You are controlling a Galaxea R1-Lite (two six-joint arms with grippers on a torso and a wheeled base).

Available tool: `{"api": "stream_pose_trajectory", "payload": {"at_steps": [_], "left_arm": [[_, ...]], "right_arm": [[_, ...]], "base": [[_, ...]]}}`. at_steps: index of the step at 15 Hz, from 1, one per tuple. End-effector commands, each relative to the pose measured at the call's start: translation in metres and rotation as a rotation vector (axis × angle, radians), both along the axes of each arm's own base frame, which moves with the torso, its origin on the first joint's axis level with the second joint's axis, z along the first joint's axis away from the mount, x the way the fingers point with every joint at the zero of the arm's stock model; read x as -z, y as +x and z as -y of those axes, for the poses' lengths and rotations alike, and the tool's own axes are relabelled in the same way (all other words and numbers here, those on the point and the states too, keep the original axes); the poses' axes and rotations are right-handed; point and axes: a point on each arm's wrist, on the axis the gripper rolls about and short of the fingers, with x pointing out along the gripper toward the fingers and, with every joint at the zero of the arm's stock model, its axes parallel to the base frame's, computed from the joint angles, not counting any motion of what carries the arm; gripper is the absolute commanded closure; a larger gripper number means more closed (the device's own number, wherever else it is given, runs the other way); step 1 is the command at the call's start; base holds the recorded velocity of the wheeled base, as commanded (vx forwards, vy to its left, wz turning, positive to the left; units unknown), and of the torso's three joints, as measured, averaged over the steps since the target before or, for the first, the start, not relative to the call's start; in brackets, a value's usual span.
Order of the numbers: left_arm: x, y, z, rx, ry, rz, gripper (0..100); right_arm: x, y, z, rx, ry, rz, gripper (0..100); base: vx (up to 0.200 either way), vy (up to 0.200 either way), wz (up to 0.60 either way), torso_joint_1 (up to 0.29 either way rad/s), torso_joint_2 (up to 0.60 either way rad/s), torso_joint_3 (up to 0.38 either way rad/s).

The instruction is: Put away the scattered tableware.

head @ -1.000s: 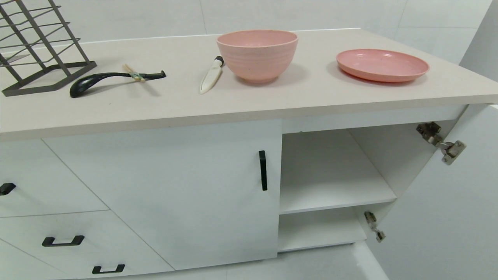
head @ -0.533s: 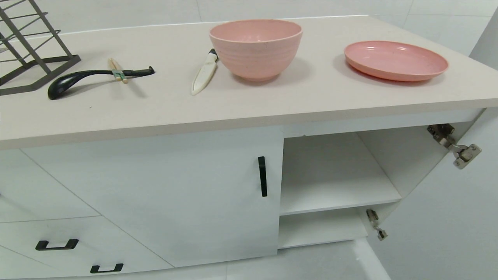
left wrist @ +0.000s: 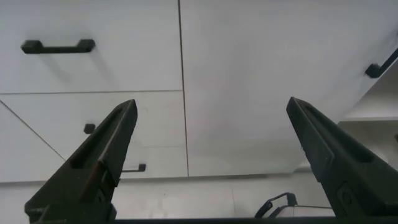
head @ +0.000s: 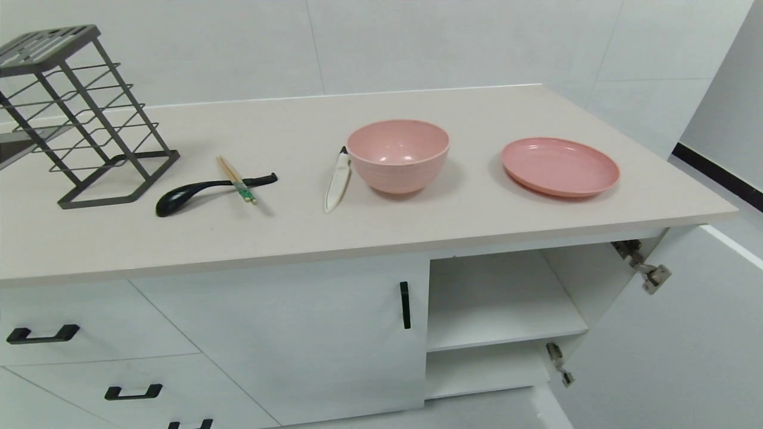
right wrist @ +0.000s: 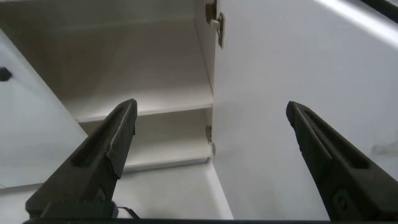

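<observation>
Bowl point(head: 397, 156) centre and plate point(head: 559, 166) right on surface point(head: 417, 229): judged light, rigid, slippery; grip by rims. Left hand point(left wrist: 211, 103) and right hand point(right wrist: 210, 104) spread, empty, facing cabinet point(head: 268, 333).

White tiled wall point(head: 453, 42), beige-topped white cabinet point(head: 286, 333)

Smooth pink plastic bowl point(head: 397, 155), glossy black spoon point(head: 205, 192), matt counter point(head: 417, 226).

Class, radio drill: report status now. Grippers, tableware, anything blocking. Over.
Left gripper open, right gripper open, both empty. Bowl, plate, knife, spoon, chopsticks on countertop, ungripped. Cabinet door open, no obstruction seen.
</observation>
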Motion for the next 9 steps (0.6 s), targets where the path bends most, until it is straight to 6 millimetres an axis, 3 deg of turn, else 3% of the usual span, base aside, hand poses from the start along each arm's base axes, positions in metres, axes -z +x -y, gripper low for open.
{"api": "stream_pose_trajectory", "payload": {"at_steps": [1, 4, 9], "left_arm": [[-0.0001, 0.0001, 0.0, -0.001, 0.0, -0.001, 0], [-0.0001, 0.0001, 0.0, -0.001, 0.0, -0.001, 0], [-0.0001, 0.0001, 0.0, -0.001, 0.0, -0.001, 0]], "right_arm": [[0.0, 0.0001, 0.0, 0.0, 0.0, -0.001, 0], [0.0, 0.0001, 0.0, 0.0, 0.0, -0.001, 0], [0.0, 0.0001, 0.0, 0.0, 0.0, -0.001, 0]], "base": [[0.0, 0.0, 0.0, 0.207, -0.49, -0.227], [0.0, 0.0, 0.0, 0.092, -0.49, -0.222], [0.0, 0.0, 0.0, 0.357, -0.49, -0.238]]}}
